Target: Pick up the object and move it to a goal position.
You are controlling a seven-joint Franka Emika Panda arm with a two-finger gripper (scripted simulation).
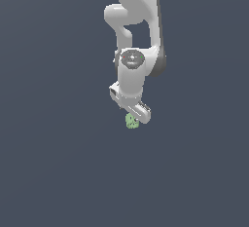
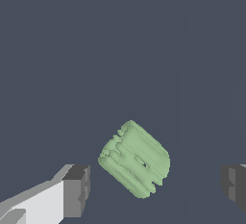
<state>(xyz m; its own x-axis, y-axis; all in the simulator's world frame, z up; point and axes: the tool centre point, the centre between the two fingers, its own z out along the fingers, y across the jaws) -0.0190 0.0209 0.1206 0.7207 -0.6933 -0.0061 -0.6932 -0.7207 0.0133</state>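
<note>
Blob between spread fingers, not yet gripped

Arm [image 1: 138, 31]: white, jointed, enters the exterior view from 12 o'clock and reaches down toward the middle of the frame. Wrist is turned so the gripper [image 1: 132, 115] points downward, angled slightly toward 5 o'clock.

Object: pale-green blob [image 1: 132, 121], small against the white gripper body. In the exterior view it shows just under the gripper's lower edge, at about 6 o'clock from the hand, partly overlapped by it. Whether it touches the dark floor [image 1: 53, 172] cannot be told from this view.

Wrist view: blob [image 2: 135, 159] looks like a ribbed, stubby lump with darker green grooves running along it, tilted on a diagonal. It sits between the two fingers [image 2: 76, 191], nearer the one that shows a white body with a dark grey pad. Second finger pad shows only as a dark grey block at the frame edge, about 3 o'clock from the blob, well apart from it.

Gripper [image 2: 156, 187] state: jaws wide. Clear dark gaps show on both sides of the blob; neither pad touches it. Gap on the white-bodied finger's side is narrow, gap on the other side is much larger, so the blob is off centre in the opening.

Surroundings: uniform dark slate-blue floor in both views.
</note>
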